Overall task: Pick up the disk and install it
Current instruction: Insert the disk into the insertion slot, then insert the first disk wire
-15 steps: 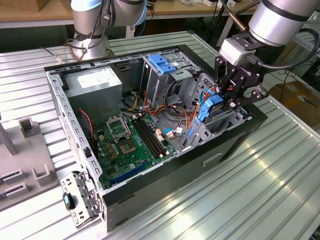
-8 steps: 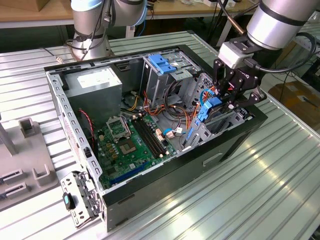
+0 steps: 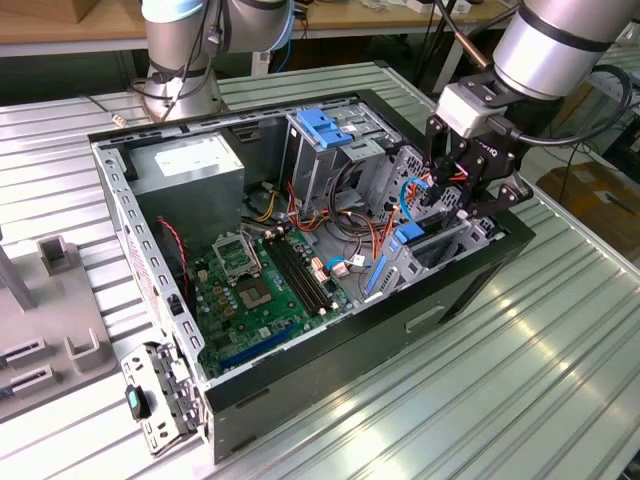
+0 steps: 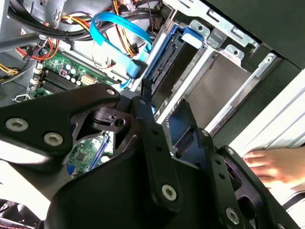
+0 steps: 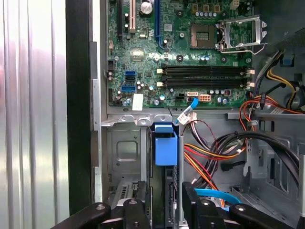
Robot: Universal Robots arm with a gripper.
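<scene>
Now you have the hand [image 3: 455,205] low over the open computer case [image 3: 330,375], which lies on its side on the ribbed metal tabletop [image 3: 530,400]. You see the hand at the end of the case that points to the tabletop's edge on the exterior view's right, above the metal drive cage [image 5: 124,148] there. The disk [image 5: 165,145] stands on its edge inside this cage, in a narrow slot, with a blue plastic rail turned toward the motherboard [image 5: 190,57]. In both wrist views the black hand sits astride the disk, one part on each flat side of it. It is not pinching the disk but opening around it. A flat blue cable [image 4: 114,28] curves down just beside the disk, and a bundle of red, yellow and black wires [image 5: 209,152] lies near the cage. At the other end of the case, well apart from the hand, you find the grey power box [image 3: 190,170] and a second cage with a blue bracket [image 3: 325,125] on top.
</scene>
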